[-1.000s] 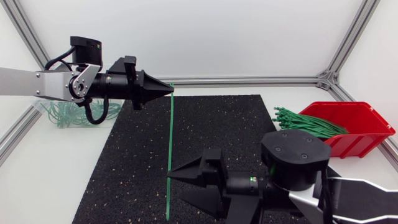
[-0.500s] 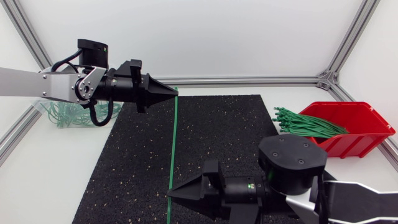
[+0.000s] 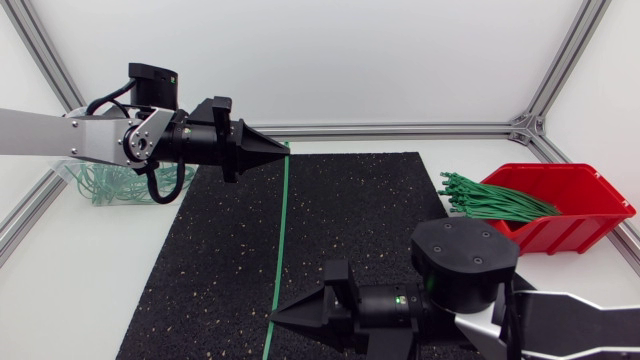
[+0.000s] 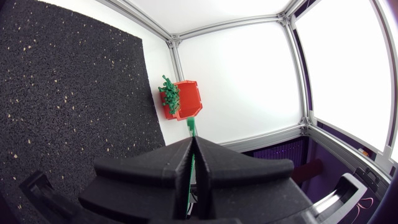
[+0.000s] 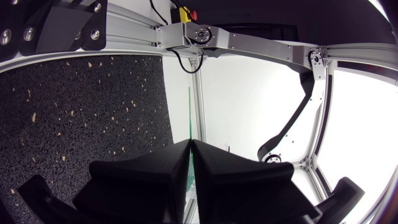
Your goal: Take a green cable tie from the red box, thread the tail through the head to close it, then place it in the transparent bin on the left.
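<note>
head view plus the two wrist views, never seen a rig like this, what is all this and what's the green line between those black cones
This is a robot with two arms. The head view looks down from above: the left gripper comes in from one side and the right gripper from the other. The black cones are their fingers, pressed together. The other two pictures come from a camera on each wrist, looking out past that arm's own gripper. The green line is one cable tie, stretched straight above the black mat. The left gripper is shut on its far end, the right near the other end. The red box holds spare green ties. The transparent bin behind the left arm holds green loops.
</note>
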`<act>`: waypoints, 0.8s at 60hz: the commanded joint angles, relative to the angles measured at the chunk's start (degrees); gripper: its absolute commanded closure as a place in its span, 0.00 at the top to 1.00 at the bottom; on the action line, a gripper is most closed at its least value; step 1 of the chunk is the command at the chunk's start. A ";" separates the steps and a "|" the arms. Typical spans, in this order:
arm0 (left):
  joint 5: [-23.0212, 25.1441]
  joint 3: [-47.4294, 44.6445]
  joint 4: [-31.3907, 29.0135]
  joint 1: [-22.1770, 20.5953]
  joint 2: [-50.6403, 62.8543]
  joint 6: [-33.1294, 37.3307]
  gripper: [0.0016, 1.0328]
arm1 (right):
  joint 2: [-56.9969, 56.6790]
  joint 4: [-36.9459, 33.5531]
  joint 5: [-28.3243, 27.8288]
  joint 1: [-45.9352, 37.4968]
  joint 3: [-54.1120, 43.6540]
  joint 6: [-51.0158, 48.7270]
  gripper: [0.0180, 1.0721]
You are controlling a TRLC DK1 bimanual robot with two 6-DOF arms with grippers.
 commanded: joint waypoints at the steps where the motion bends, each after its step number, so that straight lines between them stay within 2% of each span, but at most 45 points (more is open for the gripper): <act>1: 0.42 0.93 -0.33 -0.14 0.47 0.99 0.03 | 0.05 0.78 -1.18 -0.35 -1.18 -1.19 0.05; 7: 0.07 -0.21 -0.16 -0.23 -0.58 2.40 0.03 | -0.13 0.61 -4.26 -2.10 -0.30 4.52 0.05; 15: -1.07 -2.67 1.34 -0.32 -3.75 3.63 0.03 | -0.92 0.17 -7.69 -5.18 2.43 21.22 0.05; 27: -2.04 -5.58 2.92 -0.75 -7.97 3.98 0.03 | -1.27 -8.80 -7.51 -7.38 5.41 29.48 0.05; 29: -2.13 -5.84 2.92 -0.93 -8.58 3.89 0.03 | -1.71 -10.47 -9.18 -7.91 6.47 34.67 0.05; 32: -2.30 -6.28 2.92 -1.19 -9.29 3.89 0.03 | -2.32 -10.99 -15.33 -11.33 7.96 43.89 0.05; 48: -3.97 -8.56 3.01 -2.60 -13.42 4.16 0.03 | -4.08 -9.59 -21.48 -15.29 7.79 58.48 0.05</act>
